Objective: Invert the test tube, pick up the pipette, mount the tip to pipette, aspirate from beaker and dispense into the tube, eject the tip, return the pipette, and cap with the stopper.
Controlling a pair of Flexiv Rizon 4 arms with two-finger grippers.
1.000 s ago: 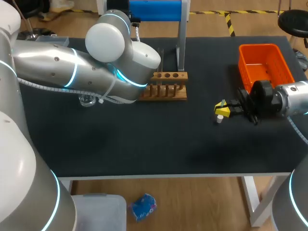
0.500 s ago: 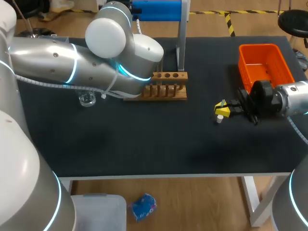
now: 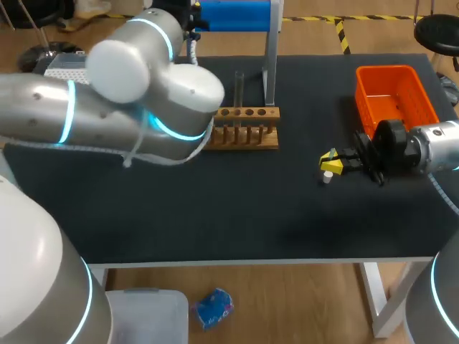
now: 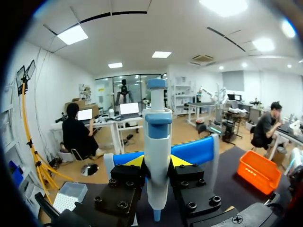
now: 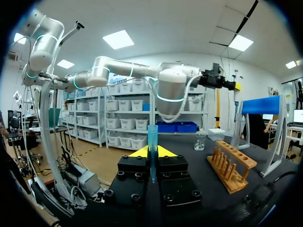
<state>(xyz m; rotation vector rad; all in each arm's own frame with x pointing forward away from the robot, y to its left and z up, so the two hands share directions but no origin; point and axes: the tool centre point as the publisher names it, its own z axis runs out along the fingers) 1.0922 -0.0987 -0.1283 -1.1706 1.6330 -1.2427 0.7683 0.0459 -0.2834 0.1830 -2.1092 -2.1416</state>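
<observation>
Left arm (image 3: 107,107) over the bench's (image 3: 215,215) far left part. Left tool (image 4: 157,163) clenched on the pipette (image 4: 157,132): white body, blue cap, upright between the fingers. Wooden rack (image 3: 244,130) at the far middle, one test tube (image 3: 239,86) upright in it. Right tool (image 3: 331,163) low near the right edge, grasping a blue pipette tip (image 5: 152,142). Orange bin (image 3: 396,93) at the far right corner.

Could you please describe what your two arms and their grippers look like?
Both the left arm and right arm are rounded silver-grey tubes with glowing cyan rings at the joints; a thin pale cable runs along the left one. The left gripper and right gripper are blocky black bodies with bolt heads, their fingers tipped bright yellow.
</observation>
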